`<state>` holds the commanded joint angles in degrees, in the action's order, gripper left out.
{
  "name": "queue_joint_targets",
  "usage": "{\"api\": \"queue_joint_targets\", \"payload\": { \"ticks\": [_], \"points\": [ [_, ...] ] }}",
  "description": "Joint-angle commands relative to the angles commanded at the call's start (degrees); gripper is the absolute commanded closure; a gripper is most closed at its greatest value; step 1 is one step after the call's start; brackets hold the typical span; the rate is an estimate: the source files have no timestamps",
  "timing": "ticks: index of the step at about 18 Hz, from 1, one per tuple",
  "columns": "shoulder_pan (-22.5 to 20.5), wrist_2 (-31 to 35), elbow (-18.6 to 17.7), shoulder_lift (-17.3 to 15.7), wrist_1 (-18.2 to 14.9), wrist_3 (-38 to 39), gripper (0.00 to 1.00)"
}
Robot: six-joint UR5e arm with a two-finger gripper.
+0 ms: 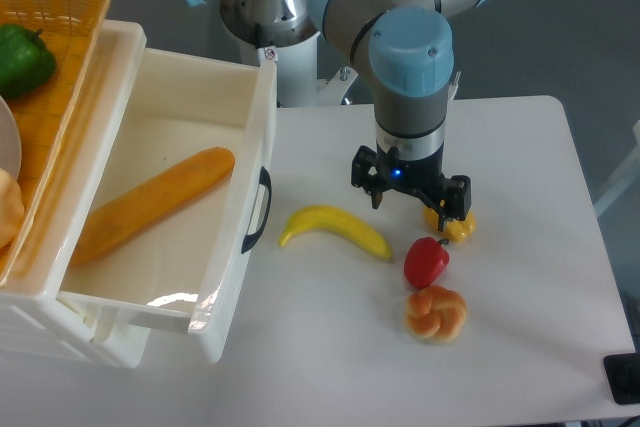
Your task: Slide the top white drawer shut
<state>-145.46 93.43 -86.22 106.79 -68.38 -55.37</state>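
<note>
Fingers (380, 190) apart I think, hard to see; top white drawer (235, 247) well left, pulled open, glossy, black handle.

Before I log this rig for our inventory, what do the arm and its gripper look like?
The arm is built of grey cylindrical links with light blue round joint caps. A silver-grey wrist section leads down to a black gripper with short black jaws and a small blue light glowing on its body. No loose cables show.
</note>
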Motion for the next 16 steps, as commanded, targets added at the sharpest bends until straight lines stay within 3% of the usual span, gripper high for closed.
{"api": "queue_joint_targets", "payload": {
  "ticks": [5, 11, 16],
  "points": [
    [-0.2, 0.1, -0.2, 0.1, 0.3, -0.2, 0.0],
    [-0.2, -0.2, -4.5, -0.4, 0.7, 2.4, 0.0],
    [0.3, -0.3, -5.9, -0.4, 0.8, 6.3, 0.0]
  ]
}}
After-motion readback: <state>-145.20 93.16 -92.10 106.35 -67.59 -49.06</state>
